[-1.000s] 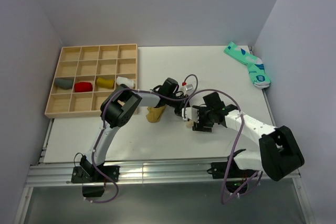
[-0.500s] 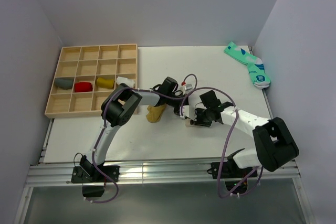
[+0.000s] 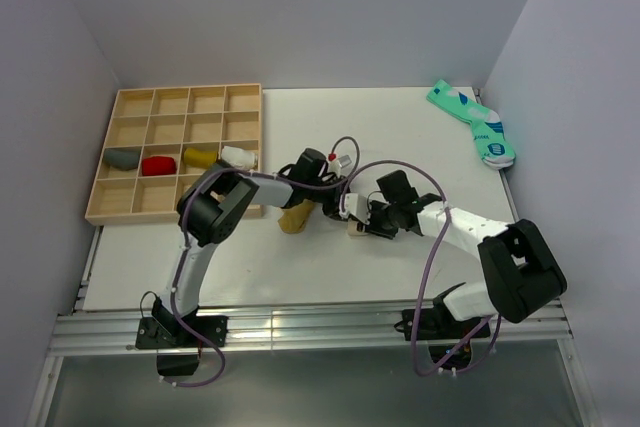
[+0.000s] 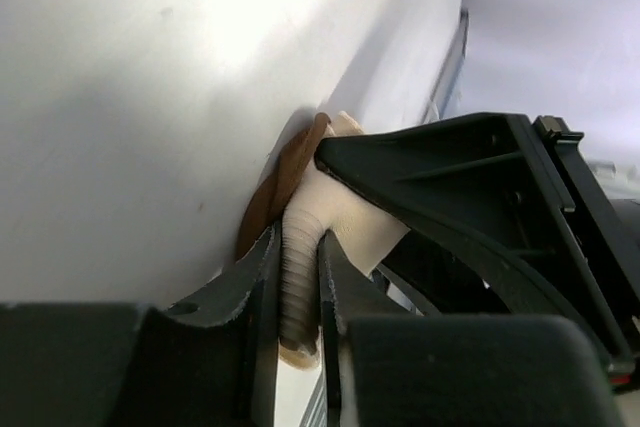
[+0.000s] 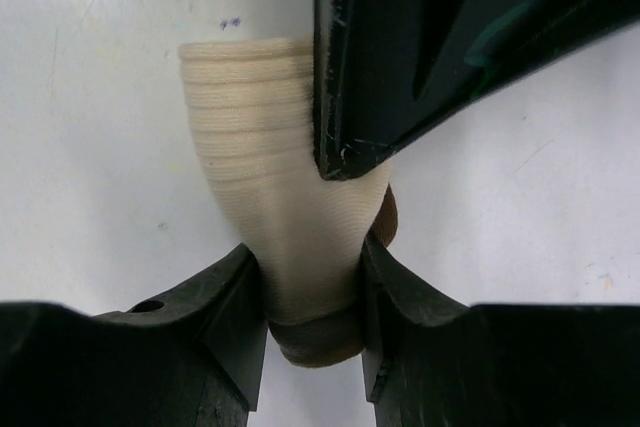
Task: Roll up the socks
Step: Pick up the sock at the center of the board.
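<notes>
A beige sock (image 5: 260, 117) with a dark brown band lies on the white table, held from two sides. My right gripper (image 5: 310, 257) is shut on its brown-banded end. My left gripper (image 4: 300, 237) pinches the ribbed beige part (image 4: 350, 212) between its narrow jaws, and one of its fingers (image 5: 400, 47) shows at the top of the right wrist view. From above, both grippers meet at this sock (image 3: 354, 227) mid-table. A mustard-yellow sock (image 3: 297, 216) lies crumpled just left of them, under the left arm.
A wooden compartment tray (image 3: 130, 217) stands at the left, holding rolled grey (image 3: 123, 158), red (image 3: 158, 164), yellow (image 3: 200, 157) and white (image 3: 238, 155) socks. A green-and-white sock pair (image 3: 472, 122) lies at the back right corner. Cables loop over both arms.
My right gripper closed on the beige sock. The left arm's elbow swung left while its gripper stayed at the sock.
</notes>
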Robot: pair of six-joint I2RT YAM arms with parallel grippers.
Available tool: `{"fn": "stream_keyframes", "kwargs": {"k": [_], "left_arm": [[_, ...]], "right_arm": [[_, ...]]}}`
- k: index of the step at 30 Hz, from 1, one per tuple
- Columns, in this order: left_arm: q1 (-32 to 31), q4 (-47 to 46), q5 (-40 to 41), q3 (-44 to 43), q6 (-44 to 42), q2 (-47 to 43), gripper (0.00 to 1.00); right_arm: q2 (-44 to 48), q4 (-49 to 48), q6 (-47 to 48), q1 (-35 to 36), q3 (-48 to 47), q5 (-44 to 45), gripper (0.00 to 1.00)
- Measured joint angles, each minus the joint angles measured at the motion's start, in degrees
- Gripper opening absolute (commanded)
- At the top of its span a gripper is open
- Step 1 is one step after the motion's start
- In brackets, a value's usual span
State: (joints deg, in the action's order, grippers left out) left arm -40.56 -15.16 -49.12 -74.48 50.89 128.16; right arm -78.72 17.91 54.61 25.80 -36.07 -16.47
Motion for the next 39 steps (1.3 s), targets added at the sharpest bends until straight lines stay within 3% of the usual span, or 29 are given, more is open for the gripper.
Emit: {"fn": "stream_keyframes", "kwargs": {"k": [5, 14, 20, 26, 39], "left_arm": [[0.8, -5.2, 10.6, 11.8, 4.0, -10.1, 0.30], [1.9, -14.8, 28.3, 31.4, 14.7, -26.0, 0.34], [-5.0, -19.8, 38.8, 32.0, 20.1, -26.5, 0.38], [-11.5, -26.7, 47.6, 28.6, 27.6, -20.6, 0.40], [-16.0, -28.5, 58.8, 28.6, 34.9, -19.8, 0.46]], "right_arm": [[-0.2, -3.7, -3.1, 0.9, 0.0, -0.6, 0.00], [-0.3, -3.8, -8.8, 0.2, 0.0, 4.9, 0.00], [-1.0, -2.0, -11.3, 0.2, -1.9, 6.2, 0.00], [-1.4, -0.8, -13.8, 0.2, -5.4, 7.0, 0.00], [-1.4, 0.5, -17.5, 0.0, -7.7, 9.5, 0.00]]}}
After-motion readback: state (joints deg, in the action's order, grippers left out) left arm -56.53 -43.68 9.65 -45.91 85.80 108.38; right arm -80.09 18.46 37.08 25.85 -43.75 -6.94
